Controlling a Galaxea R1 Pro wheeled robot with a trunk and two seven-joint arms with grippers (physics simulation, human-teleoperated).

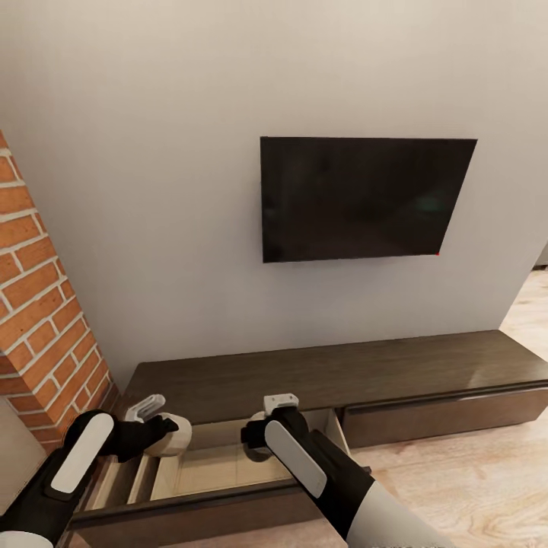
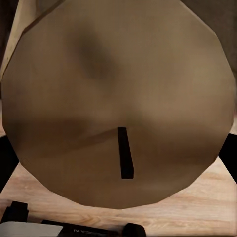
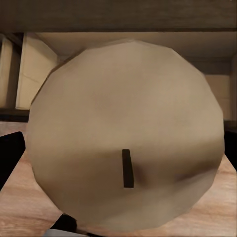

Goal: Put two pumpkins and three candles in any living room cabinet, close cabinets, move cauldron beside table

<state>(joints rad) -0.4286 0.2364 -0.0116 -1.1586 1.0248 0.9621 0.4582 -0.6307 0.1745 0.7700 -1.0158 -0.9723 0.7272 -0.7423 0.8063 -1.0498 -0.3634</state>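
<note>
The long dark-brown cabinet (image 1: 342, 373) runs along the wall, and its left drawer (image 1: 217, 464) is pulled out, pale inside. My left gripper (image 1: 166, 435) is shut on a cream candle (image 1: 175, 434) above the drawer's left part. That candle's flat end with its black wick (image 2: 126, 160) fills the left wrist view. My right gripper (image 1: 257, 438) is shut on a second pale candle (image 3: 123, 133), held over the middle of the drawer and mostly hidden behind the hand in the head view. The pumpkins, the cauldron and the table are out of view.
The cabinet's right drawer front (image 1: 441, 415) is shut. A black TV (image 1: 365, 198) hangs on the grey wall above. A brick column (image 1: 38, 320) stands close on the left. Light wood floor (image 1: 472, 487) lies to the right of my arms.
</note>
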